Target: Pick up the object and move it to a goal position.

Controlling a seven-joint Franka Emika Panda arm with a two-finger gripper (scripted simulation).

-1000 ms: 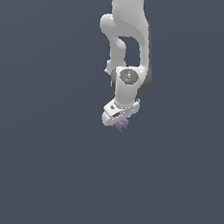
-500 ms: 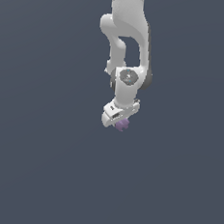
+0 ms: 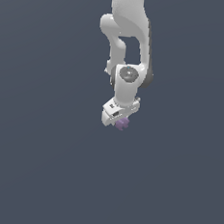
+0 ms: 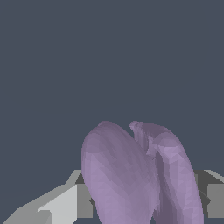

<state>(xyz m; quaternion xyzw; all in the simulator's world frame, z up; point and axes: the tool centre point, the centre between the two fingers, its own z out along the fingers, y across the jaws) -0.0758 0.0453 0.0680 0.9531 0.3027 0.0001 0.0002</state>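
I am seeing the object (image 3: 122,123) as a small, matte, pale-purple lump; in the wrist view (image 4: 140,175) it is showing two rounded, faceted lobes with a crease running between them. It is sitting at the tip of the white arm (image 3: 130,43), between the fingers (image 4: 61,203) of the gripper (image 3: 117,119), which is clenching on it from both sides. I am finding no lettering or markings on the piece or the arm. Everything is hanging against a plain dark grey-blue background.
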